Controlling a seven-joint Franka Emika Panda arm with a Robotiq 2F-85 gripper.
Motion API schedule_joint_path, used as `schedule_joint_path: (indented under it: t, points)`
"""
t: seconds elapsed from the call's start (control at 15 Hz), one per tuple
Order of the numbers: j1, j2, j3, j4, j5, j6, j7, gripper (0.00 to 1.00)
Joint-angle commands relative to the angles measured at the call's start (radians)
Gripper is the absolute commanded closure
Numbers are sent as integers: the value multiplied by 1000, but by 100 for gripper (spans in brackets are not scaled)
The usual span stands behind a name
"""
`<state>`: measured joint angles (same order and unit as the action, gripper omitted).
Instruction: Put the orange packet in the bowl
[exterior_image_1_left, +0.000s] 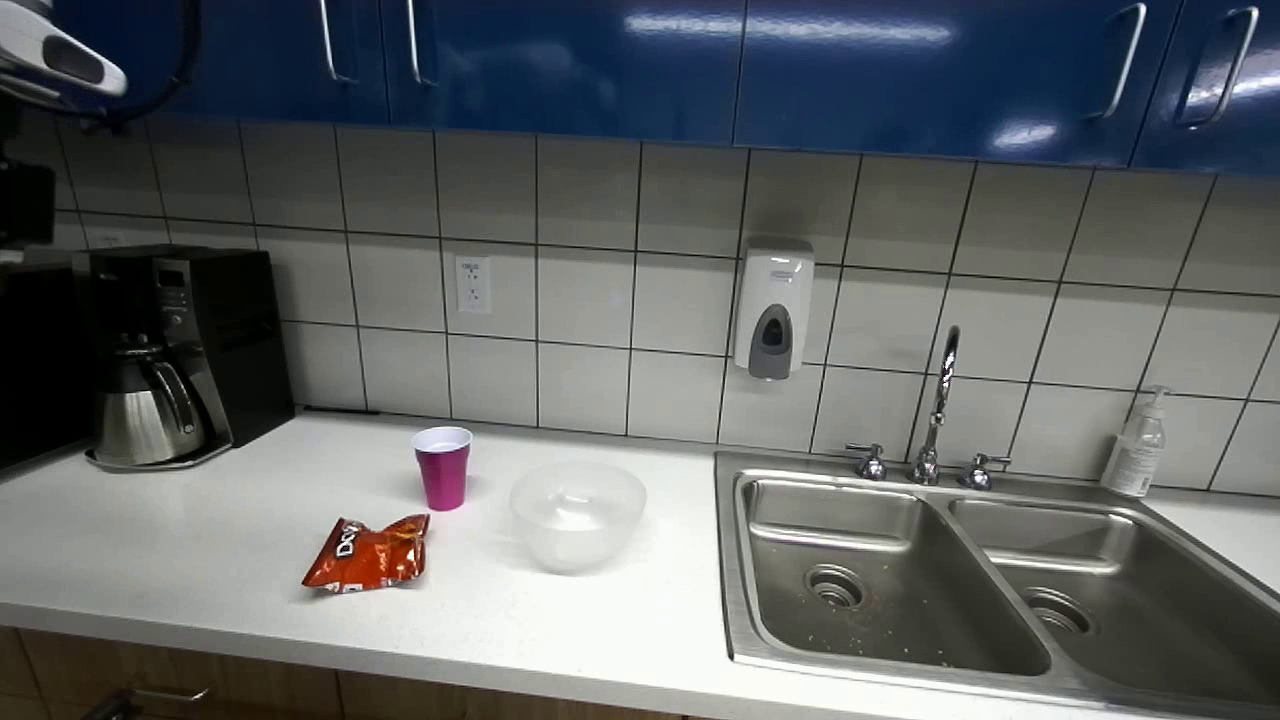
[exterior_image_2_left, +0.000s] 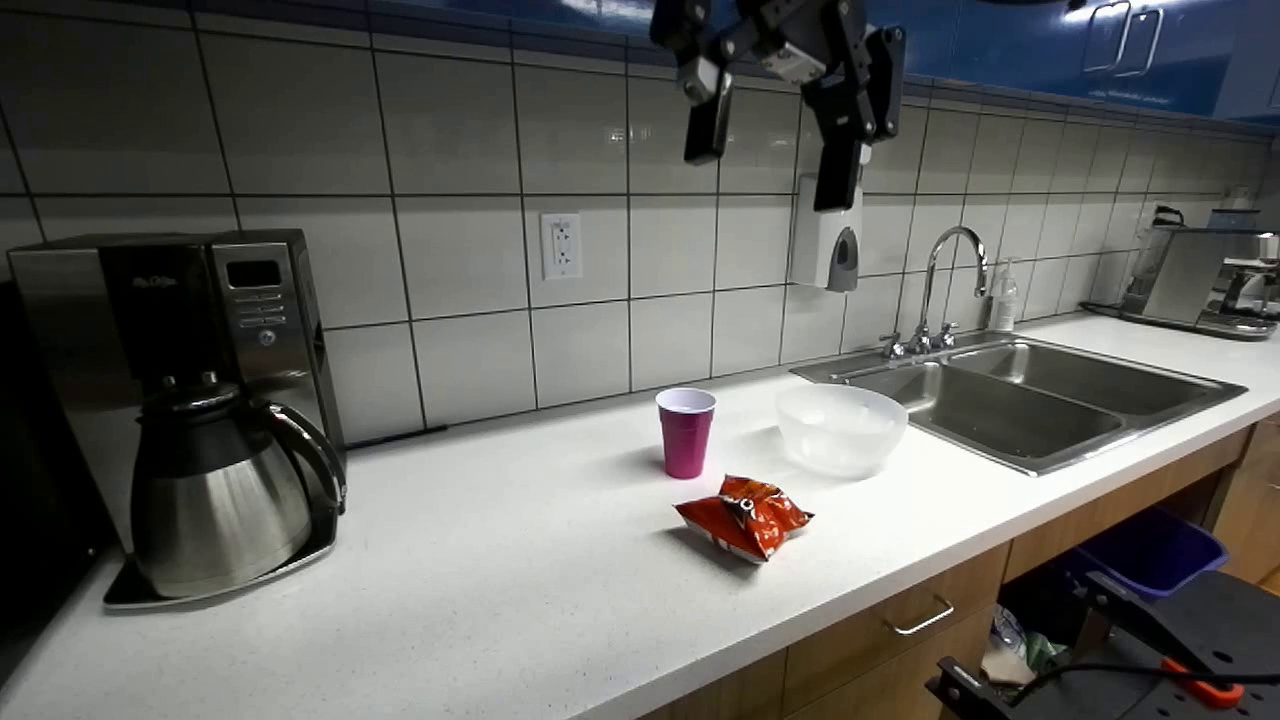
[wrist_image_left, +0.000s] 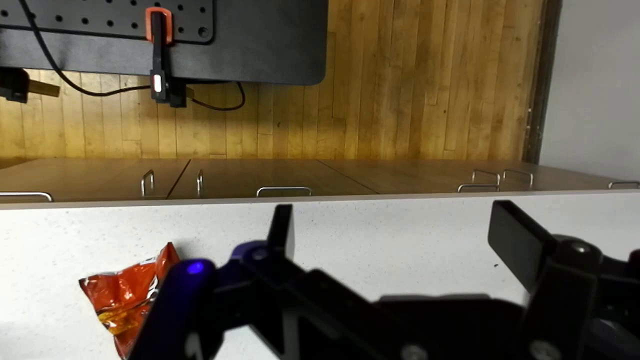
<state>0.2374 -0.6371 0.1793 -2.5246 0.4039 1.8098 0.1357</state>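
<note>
The orange packet (exterior_image_1_left: 370, 556) lies crinkled on the white counter, and it shows in both exterior views (exterior_image_2_left: 742, 518). In the wrist view the packet (wrist_image_left: 127, 287) is at the lower left, partly hidden behind a gripper finger. The translucent bowl (exterior_image_1_left: 578, 520) stands upright on the counter near the packet, and nothing shows inside it; it also shows in an exterior view (exterior_image_2_left: 842, 432). The bowl is out of the wrist view. My gripper (exterior_image_2_left: 772, 157) hangs high above the counter, apart from both. Its fingers are spread wide with nothing between them in the wrist view (wrist_image_left: 398, 235).
A purple cup (exterior_image_1_left: 443, 468) stands behind the packet, beside the bowl. A steel double sink (exterior_image_1_left: 735, 600) with a faucet (exterior_image_1_left: 937, 410) lies beyond the bowl. A coffee maker (exterior_image_2_left: 180, 400) stands at the other end. Blue cabinets (exterior_image_1_left: 560, 65) hang above. The counter's front edge (wrist_image_left: 320, 199) shows.
</note>
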Motion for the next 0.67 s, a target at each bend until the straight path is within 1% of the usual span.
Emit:
schedule_joint_path:
  t: [0.0, 0.4, 0.6]
  points:
    - [-41, 59, -13, -20, -11, 74, -32, 0]
    - [-85, 149, -51, -73, -44, 221, -48, 0]
    - [-92, 185, -63, -90, -41, 279, -38, 0]
